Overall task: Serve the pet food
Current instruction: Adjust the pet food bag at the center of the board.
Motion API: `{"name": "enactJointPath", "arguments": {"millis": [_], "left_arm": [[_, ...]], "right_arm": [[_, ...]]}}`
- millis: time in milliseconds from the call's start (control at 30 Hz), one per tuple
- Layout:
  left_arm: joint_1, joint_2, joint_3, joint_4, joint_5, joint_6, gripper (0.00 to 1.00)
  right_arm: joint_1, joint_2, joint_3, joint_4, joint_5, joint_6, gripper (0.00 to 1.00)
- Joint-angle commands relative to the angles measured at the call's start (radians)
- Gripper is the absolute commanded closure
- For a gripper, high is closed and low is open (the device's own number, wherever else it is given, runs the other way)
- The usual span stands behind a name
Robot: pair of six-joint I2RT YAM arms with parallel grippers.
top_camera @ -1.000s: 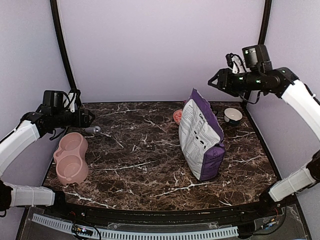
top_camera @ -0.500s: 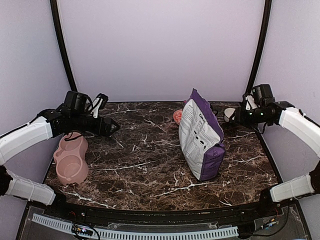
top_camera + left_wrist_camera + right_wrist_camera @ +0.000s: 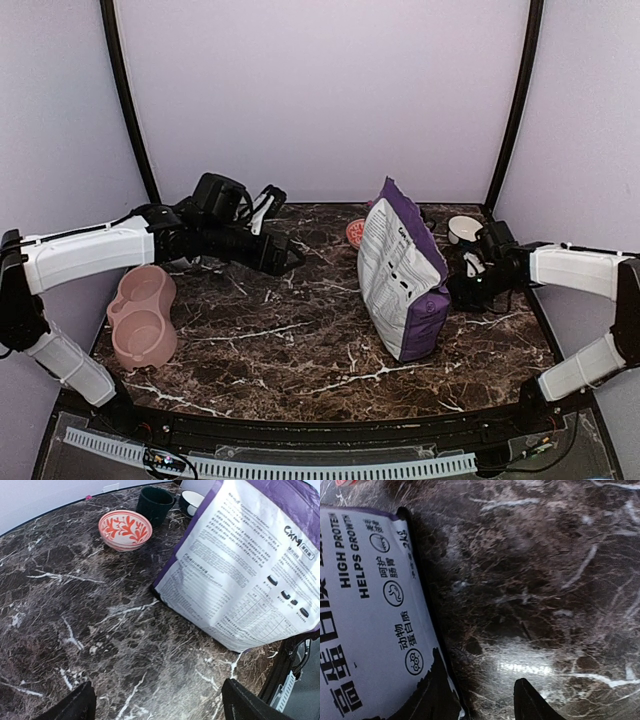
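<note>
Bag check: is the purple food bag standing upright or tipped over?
Upright. The purple-and-white bag stands on its base on the marble table, with its top edge pointing up. Whether the top is open, cannot tell.

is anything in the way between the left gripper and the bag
Nothing visible does. Only bare table lies between the left gripper and the bag. The red bowl and dark cup stand farther back, off that line. No kibble is in view.

Tall bag [image 3: 402, 270] walls centre-right — red bowl [image 3: 354, 233] behind, open marble table [image 3: 270, 330] leftward
</note>
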Motion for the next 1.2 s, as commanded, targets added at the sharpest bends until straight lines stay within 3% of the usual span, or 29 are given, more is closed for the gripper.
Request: {"name": "enactJointPath", "arguments": {"millis": [0, 233, 600, 1167], "left_arm": [[-0.062, 0.021, 0.096, 0.024, -0.01, -0.06, 0.11], [-0.154, 0.052, 0.202, 0.017, -0.031, -0.114, 0.13], [-0.164, 0.129, 0.375, 0.007, -0.044, -0.11, 0.16], [-0.19, 0.376, 0.742, -0.173, 0.004, -0.102, 0.29]], "right_arm": [[0.069, 0.044, -0.016, 0.107, -0.062, 0.031, 0.48], [0.196, 0.15, 0.012, 0.182, -0.081, 0.069, 0.48], [0.271, 0.184, 0.027, 0.23, -0.072, 0.101, 0.48], [0.269, 0.048, 0.002, 0.18, 0.258, 0.115, 0.41]]}}
